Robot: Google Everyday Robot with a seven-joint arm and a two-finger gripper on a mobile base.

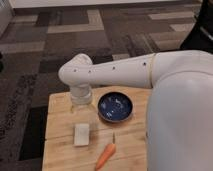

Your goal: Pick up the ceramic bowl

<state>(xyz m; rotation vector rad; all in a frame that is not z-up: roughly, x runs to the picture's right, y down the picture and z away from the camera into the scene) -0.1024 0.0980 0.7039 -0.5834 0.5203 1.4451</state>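
The ceramic bowl (115, 107) is shallow and round, dark navy inside with faint white flecks. It sits upright on the wooden table (60, 155), right of centre. My white arm reaches in from the right, bends at an elbow (77, 72) and points down. My gripper (81, 102) hangs at its lower end over the table, just left of the bowl and apart from it. It holds nothing that I can see.
A small white object (81, 134) stands on the table below the gripper. An orange carrot (106, 156) lies near the front edge, in front of the bowl. My white body (180, 120) covers the table's right side. Patterned carpet (50, 45) surrounds the table.
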